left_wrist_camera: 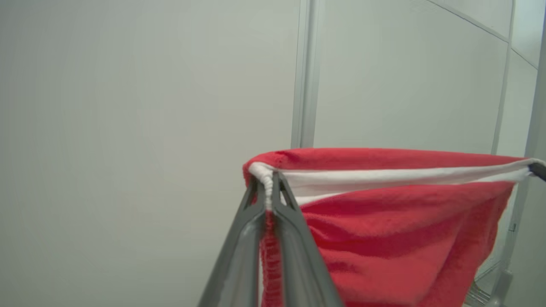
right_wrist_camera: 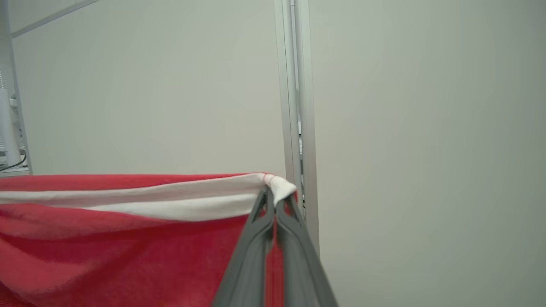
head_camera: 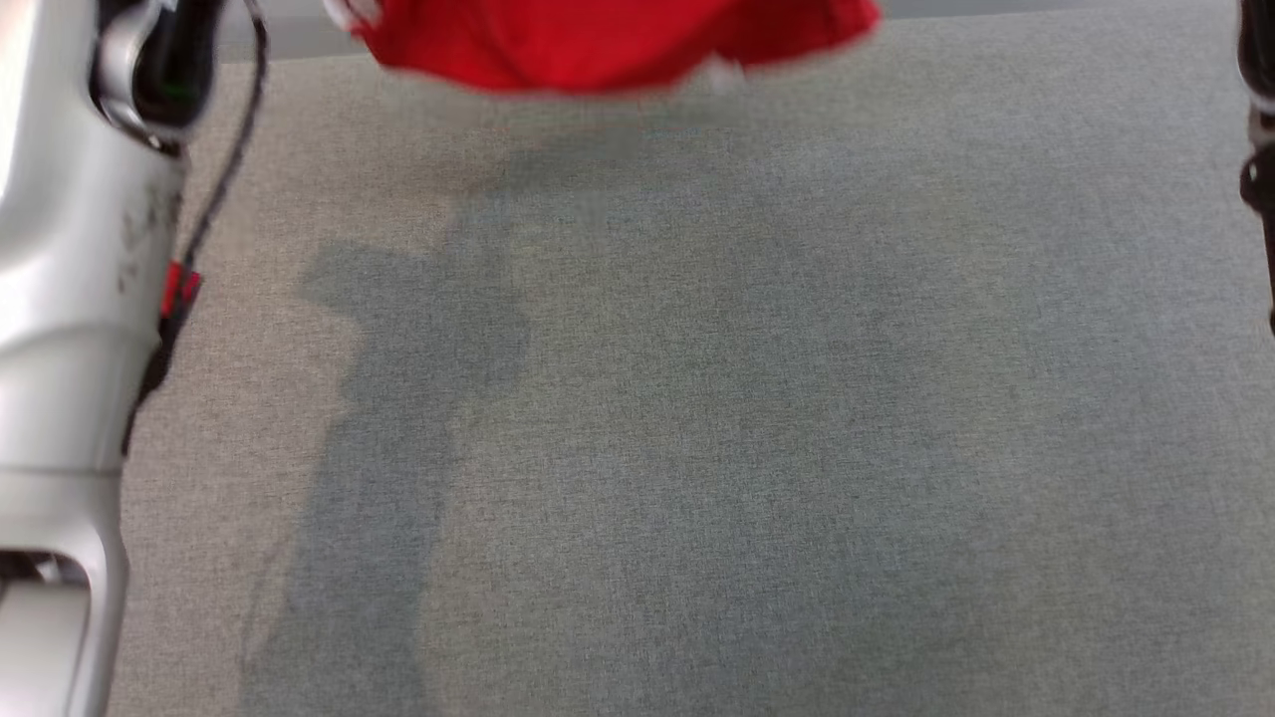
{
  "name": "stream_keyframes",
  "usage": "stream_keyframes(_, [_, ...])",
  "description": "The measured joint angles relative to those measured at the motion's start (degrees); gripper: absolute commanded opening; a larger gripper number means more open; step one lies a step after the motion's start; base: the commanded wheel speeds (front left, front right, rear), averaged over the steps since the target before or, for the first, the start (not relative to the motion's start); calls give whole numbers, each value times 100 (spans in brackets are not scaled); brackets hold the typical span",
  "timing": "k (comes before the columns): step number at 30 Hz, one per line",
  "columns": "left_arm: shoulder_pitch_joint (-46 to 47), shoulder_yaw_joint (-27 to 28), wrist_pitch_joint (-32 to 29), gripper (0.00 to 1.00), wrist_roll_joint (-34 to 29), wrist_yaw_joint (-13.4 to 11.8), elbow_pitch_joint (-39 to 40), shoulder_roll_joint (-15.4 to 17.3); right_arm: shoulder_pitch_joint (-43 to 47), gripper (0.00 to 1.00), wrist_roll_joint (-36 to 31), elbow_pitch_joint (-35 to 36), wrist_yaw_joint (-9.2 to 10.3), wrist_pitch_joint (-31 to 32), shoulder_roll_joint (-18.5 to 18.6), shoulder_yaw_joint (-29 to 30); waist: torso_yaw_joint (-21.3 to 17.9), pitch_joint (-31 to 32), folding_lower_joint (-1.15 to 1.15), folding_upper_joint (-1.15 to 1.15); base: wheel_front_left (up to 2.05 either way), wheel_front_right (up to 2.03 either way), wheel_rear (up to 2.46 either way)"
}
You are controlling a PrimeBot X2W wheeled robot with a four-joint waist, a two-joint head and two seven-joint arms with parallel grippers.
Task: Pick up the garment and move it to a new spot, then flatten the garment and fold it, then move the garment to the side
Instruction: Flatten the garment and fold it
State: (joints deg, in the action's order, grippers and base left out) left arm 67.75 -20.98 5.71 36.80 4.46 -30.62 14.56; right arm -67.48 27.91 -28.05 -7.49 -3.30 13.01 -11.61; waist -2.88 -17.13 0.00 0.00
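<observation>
Red garment (head_camera: 608, 45): hangs in the air at the top edge of the head view, over the far part of the grey cloth surface (head_camera: 697, 418). Its lower hem is blurred; possibly just clear of the surface, cannot be sure. It is stretched out sideways by its white band (left_wrist_camera: 384, 177), which runs nearly level, while the red body sags below in soft folds.

Left gripper (left_wrist_camera: 268, 181): fingers pinched tight on one end of the band, gathered white edge between the tips.

Right gripper (right_wrist_camera: 271, 194): closed the same way on the other end.

A broad dull shadow (head_camera: 418, 329) lies on the surface. Pale forearm (head_camera: 70, 299) and black cable (head_camera: 224, 179) at the head view's left edge. Behind the garment, in the wrist views: plain pale wall (left_wrist_camera: 128, 106), upright metal post (right_wrist_camera: 294, 85).
</observation>
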Motion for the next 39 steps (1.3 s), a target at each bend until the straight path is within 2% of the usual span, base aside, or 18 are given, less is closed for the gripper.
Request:
stream_keyframes(4, [637,73,534,0,-140,2,-992,-110,-689,0,52,-959,-1,-471,-259,-175,-12,-27,0,0,0,0,0])
stream_keyframes(9, [676,-7,801,0,-201,32,-2179,-397,-787,0,210,-2137,-1,-808,-609,-515,-18,-100,0,0,0,0,0])
stream_keyframes(15, [4,25,898,0,-52,80,-3276,-871,-297,0,716,-3211,0,-890,-892,-864,15,-304,0,0,0,0,0])
stream_keyframes(20, [-459,-87,921,0,-37,203,-3659,-1051,320,0,1096,-3422,0,-984,-975,-1426,99,-467,0,0,0,0,0])
stream_keyframes(26, [-1580,96,929,0,67,264,-2956,-1129,1474,0,1652,-2854,-1,-1106,-964,-2084,96,-353,0,0,0,0,0])
stream_keyframes(31, [-2923,41,928,0,-60,298,-1990,-1136,2504,0,2076,-2323,0,-1145,-608,-2531,64,-90,0,0,0,0,0])
stream_keyframes(35, [-3926,-207,933,0,-142,298,-1172,-1106,3296,0,2235,-1600,0,-1160,-289,-2486,85,159,0,0,0,0,0])
stream_keyframes(39, [-4830,-425,938,0,-203,298,-467,-867,4297,0,2157,-939,0,-1162,-51,-2186,135,445,0,0,0,0,0])
